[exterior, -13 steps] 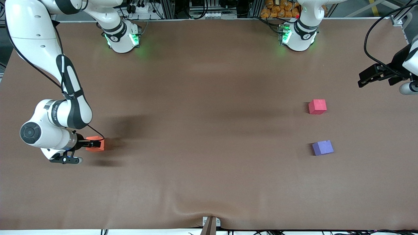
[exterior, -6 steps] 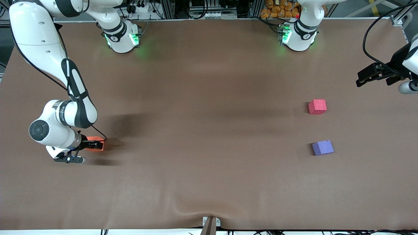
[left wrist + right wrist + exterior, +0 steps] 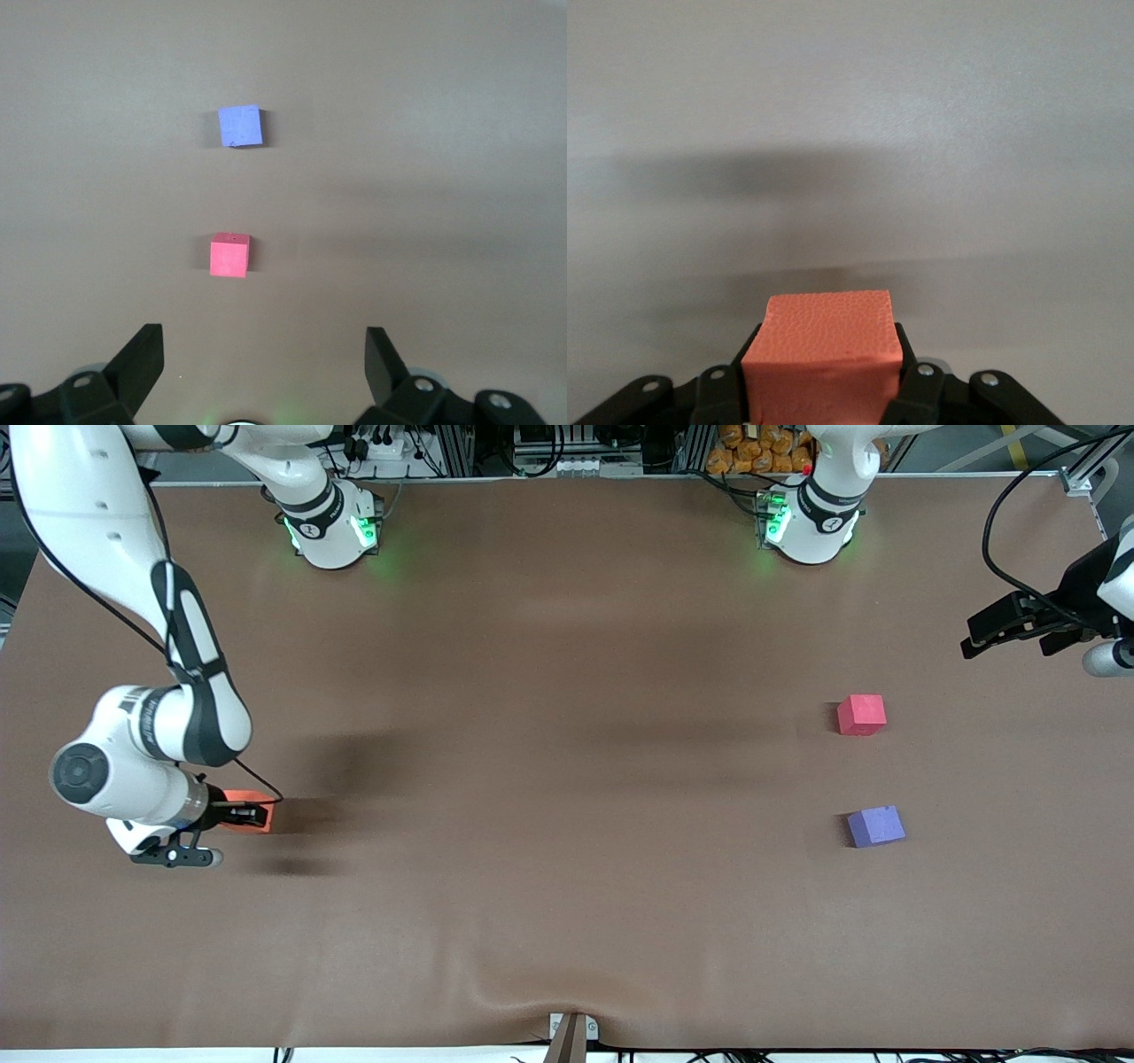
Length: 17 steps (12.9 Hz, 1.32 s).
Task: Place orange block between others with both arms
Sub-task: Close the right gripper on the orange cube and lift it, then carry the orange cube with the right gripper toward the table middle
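Observation:
The orange block (image 3: 237, 799) (image 3: 824, 354) is at the right arm's end of the table, pinched between the fingers of my right gripper (image 3: 252, 813), which is shut on it. Whether the block rests on the cloth or is just off it I cannot tell. The pinkish-red cube (image 3: 861, 714) (image 3: 229, 256) and the purple-blue cube (image 3: 875, 825) (image 3: 240, 126) sit apart toward the left arm's end, the purple-blue one nearer the front camera. My left gripper (image 3: 1005, 633) (image 3: 263, 363) hangs open and empty in the air at that end of the table, waiting.
The brown cloth table (image 3: 567, 779) has a raised wrinkle at its front edge by a small bracket (image 3: 571, 1032). The two green-lit arm bases (image 3: 332, 527) (image 3: 806, 518) stand along the edge farthest from the front camera.
My right gripper has shut on the orange block and drawn it slightly toward the right arm's end of the table. The left gripper shifted sideways a little. Both other cubes stayed put.

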{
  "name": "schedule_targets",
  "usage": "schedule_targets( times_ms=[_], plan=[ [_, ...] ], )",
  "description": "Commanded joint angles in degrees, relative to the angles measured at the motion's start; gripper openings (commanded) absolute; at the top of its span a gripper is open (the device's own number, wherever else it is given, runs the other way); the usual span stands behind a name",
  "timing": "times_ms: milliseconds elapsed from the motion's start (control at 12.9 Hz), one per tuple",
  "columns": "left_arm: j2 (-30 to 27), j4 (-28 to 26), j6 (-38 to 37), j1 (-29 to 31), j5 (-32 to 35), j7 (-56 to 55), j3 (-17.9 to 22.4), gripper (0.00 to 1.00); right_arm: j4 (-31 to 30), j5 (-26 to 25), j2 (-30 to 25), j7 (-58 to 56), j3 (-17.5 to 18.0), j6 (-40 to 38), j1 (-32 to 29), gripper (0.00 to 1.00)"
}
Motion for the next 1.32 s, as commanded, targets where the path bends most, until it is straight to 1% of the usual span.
schedule_targets(
  times_ms=[0, 78, 233, 389, 544, 778, 1011, 1167, 1244],
  plan=[
    [-1.06, -0.57, 0.2, 0.8, -1.22, 0.6, -0.12, 1.0, 1.12, 0.89, -3.81, 0.31, 1.1, -6.33, 2.81, 0.0],
    [-1.06, -0.57, 0.2, 0.72, -1.13, 0.69, -0.12, 1.0, 1.56, 1.68, -4.17, 1.01, 1.37, -6.61, 4.65, 0.0],
    [-0.97, -0.57, 0.63, 0.72, -1.13, 0.78, -0.12, 1.0, 3.93, 4.48, -3.91, 6.26, 1.46, -6.71, 8.95, 0.0],
    [-1.14, -0.57, 0.55, 0.72, -0.96, 1.12, -0.3, 1.0, 6.39, 4.85, -3.47, 12.23, 1.46, -6.62, 13.17, 0.0],
    [-0.79, -0.57, 0.64, 0.63, -0.61, 1.04, -0.3, 1.0, 8.85, 4.94, -1.81, 18.47, 1.54, -6.53, 17.48, 0.0],
    [-0.35, -0.48, 1.43, 0.63, -0.34, 1.13, -0.3, 1.0, 13.07, 4.76, 3.19, 31.12, 1.54, -6.0, 24.25, 0.0],
    [0.09, -0.57, 1.6, 0.1, 1.58, 1.04, -0.74, 1.0, 19.74, 4.59, 10.22, 46.22, 1.54, -4.43, 30.84, 0.0],
    [0.09, -0.22, 1.61, -0.07, 1.77, 1.04, -0.74, 1.0, 21.08, 4.58, 13.48, 53.28, 1.54, -1.1, 34.71, 0.0],
    [0.17, -0.22, 1.69, -0.08, 1.77, 1.04, -0.74, 1.0, 21.25, 4.58, 15.15, 56.01, 1.54, 2.23, 36.64, 0.0]
  ],
)
